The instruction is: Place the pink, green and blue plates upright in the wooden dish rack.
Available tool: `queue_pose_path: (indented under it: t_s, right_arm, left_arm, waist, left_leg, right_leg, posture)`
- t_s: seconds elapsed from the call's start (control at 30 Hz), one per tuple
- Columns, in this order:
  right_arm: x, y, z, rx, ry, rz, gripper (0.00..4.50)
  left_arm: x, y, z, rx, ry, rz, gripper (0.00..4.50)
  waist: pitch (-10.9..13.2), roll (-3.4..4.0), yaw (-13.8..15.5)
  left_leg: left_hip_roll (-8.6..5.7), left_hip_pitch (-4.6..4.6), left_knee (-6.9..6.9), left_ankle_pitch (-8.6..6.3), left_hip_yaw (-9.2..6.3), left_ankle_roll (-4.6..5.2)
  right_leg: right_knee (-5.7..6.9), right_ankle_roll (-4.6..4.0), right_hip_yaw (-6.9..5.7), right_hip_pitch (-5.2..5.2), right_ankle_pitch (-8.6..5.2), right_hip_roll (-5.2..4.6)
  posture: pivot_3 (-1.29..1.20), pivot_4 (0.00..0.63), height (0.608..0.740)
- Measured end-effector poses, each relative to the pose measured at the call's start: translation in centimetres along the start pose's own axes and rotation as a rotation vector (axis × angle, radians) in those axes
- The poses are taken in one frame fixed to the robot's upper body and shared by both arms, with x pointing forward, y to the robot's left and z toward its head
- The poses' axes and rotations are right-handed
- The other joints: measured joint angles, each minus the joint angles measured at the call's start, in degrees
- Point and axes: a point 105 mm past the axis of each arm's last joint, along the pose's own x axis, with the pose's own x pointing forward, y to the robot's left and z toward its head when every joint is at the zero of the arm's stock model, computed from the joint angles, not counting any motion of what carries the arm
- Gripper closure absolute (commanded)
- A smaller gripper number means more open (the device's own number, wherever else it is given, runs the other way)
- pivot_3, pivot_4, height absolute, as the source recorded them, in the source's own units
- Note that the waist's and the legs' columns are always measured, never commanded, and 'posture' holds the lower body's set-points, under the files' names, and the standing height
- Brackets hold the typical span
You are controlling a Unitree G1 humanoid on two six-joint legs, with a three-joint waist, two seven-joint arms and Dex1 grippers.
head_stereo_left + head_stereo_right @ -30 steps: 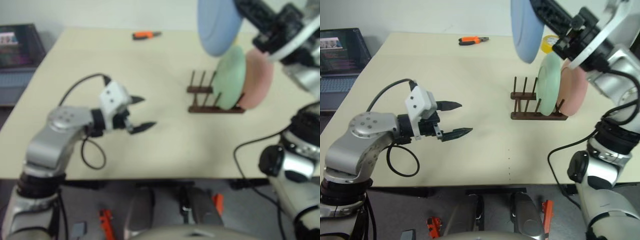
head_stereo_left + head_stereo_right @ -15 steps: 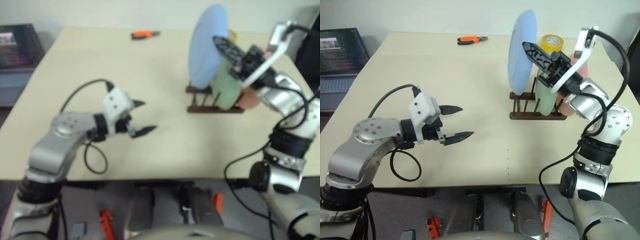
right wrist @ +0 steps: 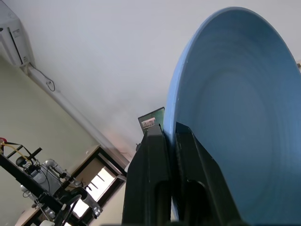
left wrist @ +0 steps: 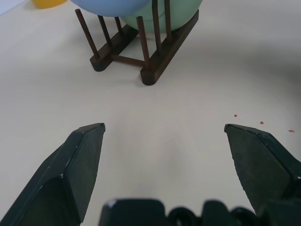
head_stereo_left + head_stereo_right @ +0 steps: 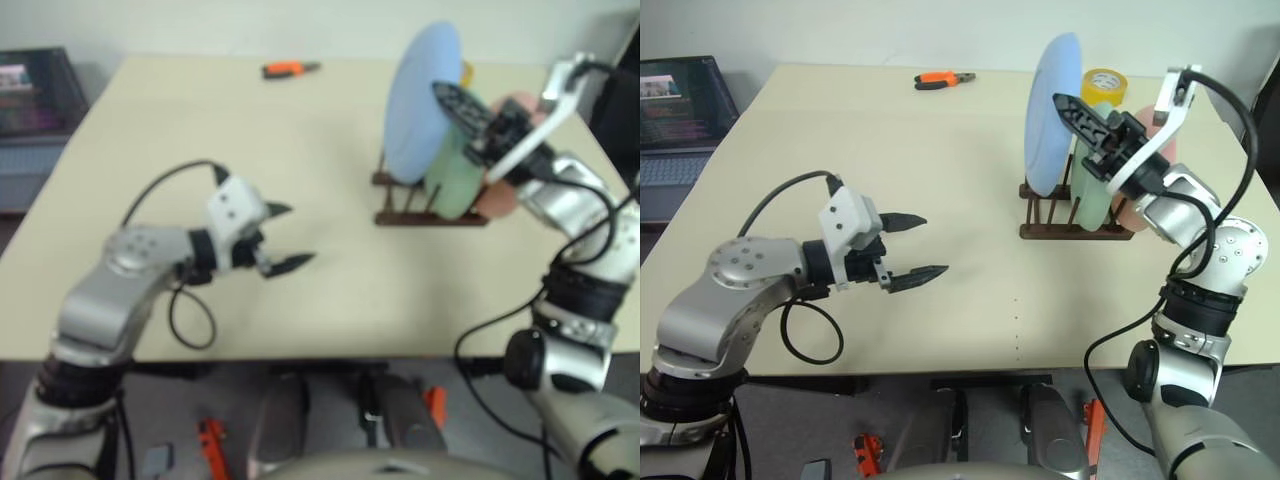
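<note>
Cream desk point(image 5: 940, 150) all round, with a laptop point(image 5: 680, 110) off at the left edge, orange pliers point(image 5: 945, 79) at the far side and a yellow tape roll point(image 5: 1103, 84) behind the action. And the action is on the right: the wooden dish rack point(image 5: 1060, 215) already has the green plate point(image 5: 1092, 195) standing on edge between its pegs, the pink plate point(image 5: 1140, 175) upright just to the right of it, each in its own slot so they don't lean on one another.

Now the blue plate point(image 5: 1052, 110). The right gripper point(image 5: 1080, 108) has its fingers pinched shut on the rim, carrying it edge-down and nearly vertical over the left-end pegs, its lower edge down among them. I can't tell whether it sits on the rails yet. Holding by the rim keeps the fingers clear of the pegs, I reckon.

Over on the left, the left gripper point(image 5: 915, 245) hovers above bare desk with its fingers spread wide and nothing in them, well apart from the rack, out of the way.
</note>
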Motion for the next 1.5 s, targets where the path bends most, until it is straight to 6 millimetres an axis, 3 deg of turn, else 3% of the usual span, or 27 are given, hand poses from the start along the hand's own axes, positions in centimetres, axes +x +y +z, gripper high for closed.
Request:
queue_pose_path:
  t_s: [0.63, 0.73, 0.97, 1.07, 1.2, 1.3, 1.4, 1.5]
  right_arm:
    - [-0.3, -2.3, -3.3, -0.044, 0.125, -0.112, 4.46]
    - [-0.3, -2.7, -3.4, -0.051, 0.125, -0.128, 3.77]
    - [-0.2, -2.1, -2.9, -0.07, 0.113, -0.087, 1.35]
    - [-0.5, -1.6, -1.8, -0.186, 0.148, -0.08, 0.36]
    - [-1.5, -0.3, 2.2, -0.462, 0.203, -0.073, 0.36]
    - [-3.5, 1.0, 4.7, -0.609, 0.255, 0.0, 0.36]
    - [-5.7, 0.1, 5.4, -0.67, 0.327, 0.022, 0.36]
    - [-6.4, -1.5, 5.4, -0.665, 0.347, 0.023, 0.36]
  left_arm:
    - [0.0, 0.2, 1.2, -0.023, -0.073, 0.012, 0.0]
    - [0.0, 0.1, 1.3, -0.019, -0.076, 0.009, 0.0]
    - [-0.1, 0.2, 1.5, -0.018, -0.083, 0.01, 0.0]
    - [-0.4, 0.4, 1.6, -0.011, -0.081, 0.018, 0.0]
    - [-1.1, 1.0, 2.0, -0.006, -0.092, 0.045, 0.0]
    - [-2.2, 1.9, 2.5, 0.006, -0.098, 0.075, 0.0]
    - [-4.1, 3.4, 3.1, 0.013, -0.11, 0.129, 0.0]
    - [-5.6, 4.5, 3.3, 0.024, -0.103, 0.164, 0.0]
  waist:
    - [0.0, 0.0, -0.03]
    - [0.0, 0.0, 0.0]
    - [0.0, 0.0, 0.0]
    - [0.05, 0.07, 0.02]
    - [0.08, 0.1, 0.06]
    - [0.09, 0.07, 0.18]
    - [0.07, 0.02, 0.21]
    - [0.12, 0.01, -0.3]
  left_leg:
    - [-0.01, -0.02, 0.0, 0.0, 0.0, 0.0]
    - [-0.02, -0.04, 0.0, 0.0, -0.01, 0.0]
    - [-0.02, -0.05, 0.0, 0.0, -0.01, 0.0]
    - [-0.06, -0.09, 0.02, 0.0, 0.0, 0.0]
    - [-0.08, -0.17, 0.0, -0.01, -0.02, -0.01]
    - [-0.07, -0.2, -0.07, -0.02, 0.0, -0.02]
    - [-0.05, -0.19, -0.05, -0.05, 0.0, -0.04]
    - [-0.05, -0.12, 0.02, -0.05, 0.01, -0.04]
  right_leg:
    - [-0.03, -0.04, 0.0, -0.01, -0.03, 0.0]
    - [-0.04, -0.04, -0.01, -0.01, -0.03, 0.0]
    - [-0.04, -0.06, -0.02, -0.02, -0.04, 0.0]
    - [-0.07, -0.22, -0.01, -0.05, -0.14, -0.02]
    - [-0.17, -0.28, -0.07, -0.09, -0.18, -0.03]
    - [-0.24, -0.36, -0.16, -0.09, -0.25, -0.03]
    - [-0.25, -0.4, -0.21, -0.06, -0.29, -0.06]
    - [-0.21, -0.37, -0.1, -0.09, -0.26, -0.09]
  posture:
    - [0.0, 0.15, 0.74]
    - [0.0, 0.15, 0.74]
    - [0.0, 0.15, 0.74]
    - [0.0, 0.15, 0.74]
    - [0.0, 0.15, 0.74]
    - [0.0, 0.15, 0.74]
    - [0.0, 0.15, 0.74]
    - [0.0, 0.15, 0.74]
